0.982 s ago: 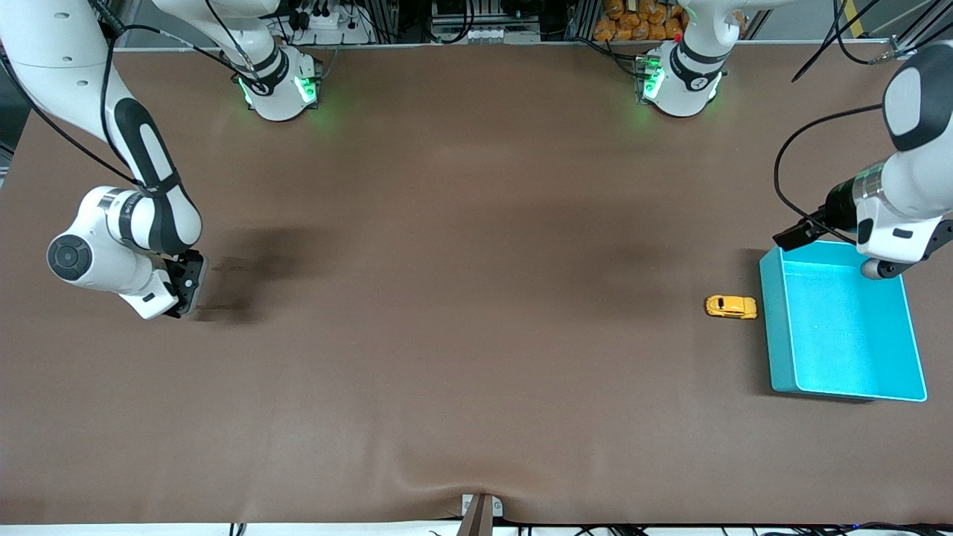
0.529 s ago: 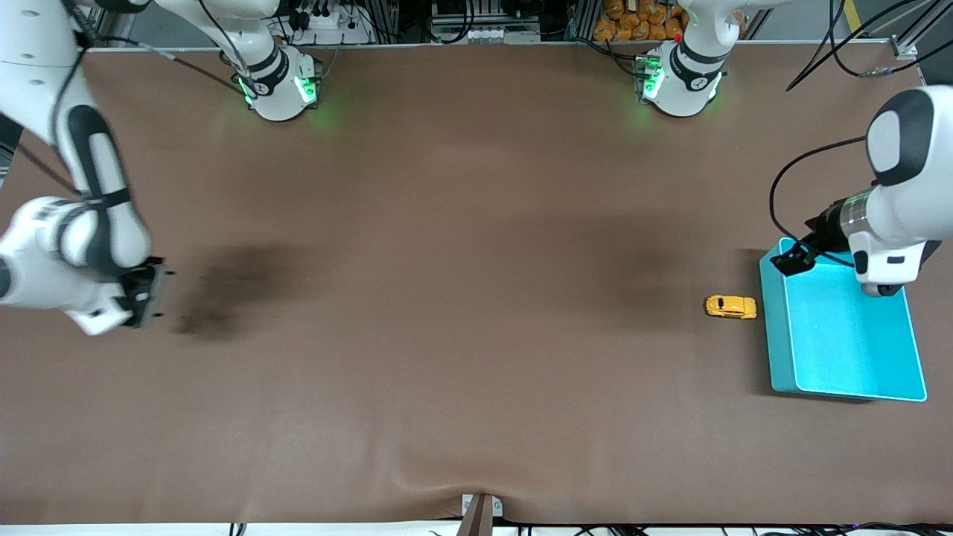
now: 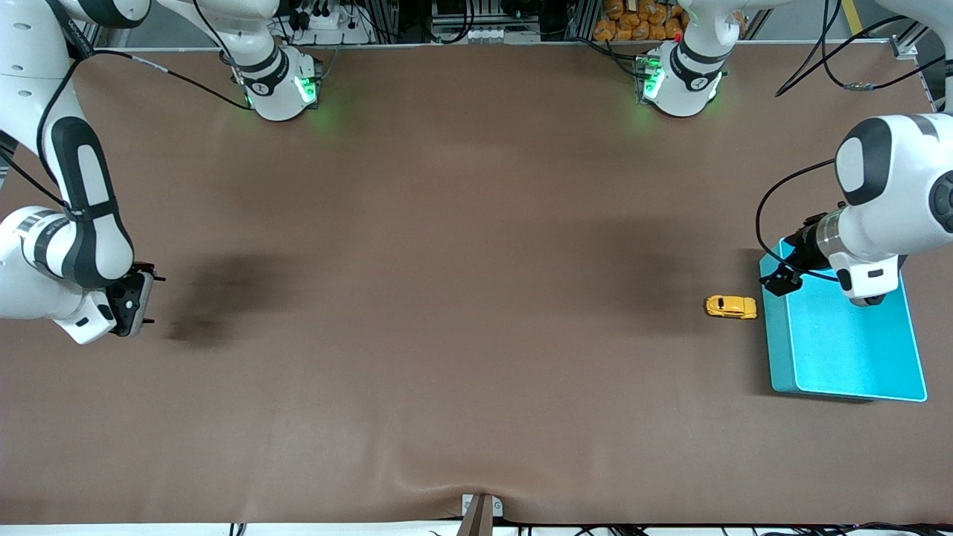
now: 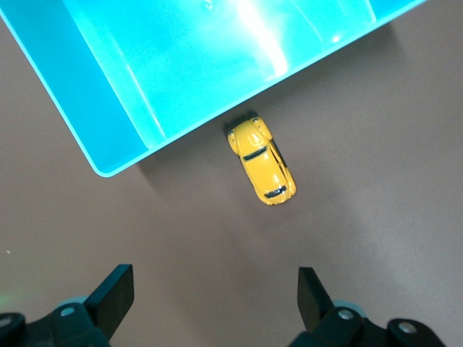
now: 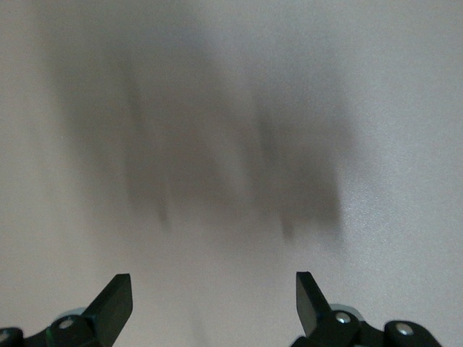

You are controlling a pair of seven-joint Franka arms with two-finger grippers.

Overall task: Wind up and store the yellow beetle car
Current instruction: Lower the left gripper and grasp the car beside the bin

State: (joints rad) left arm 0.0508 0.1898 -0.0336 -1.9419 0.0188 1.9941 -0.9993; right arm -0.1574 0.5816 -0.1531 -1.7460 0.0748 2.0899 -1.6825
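The yellow beetle car [image 3: 730, 307] is sitting just beside the turquoise bin [image 3: 777, 357]. The left gripper [image 4: 213, 300], jaws apart, is hovering seemingly over the bin's edge. The right gripper [image 5: 212, 302], also apart, is waiting over the table's [image 3: 447, 298] right-arm end.

We hold L end effector [image 4: 213, 300] w/ fingers apart, empty; R end effector [image 5: 213, 300] likewise spread, empty, arm waiting.
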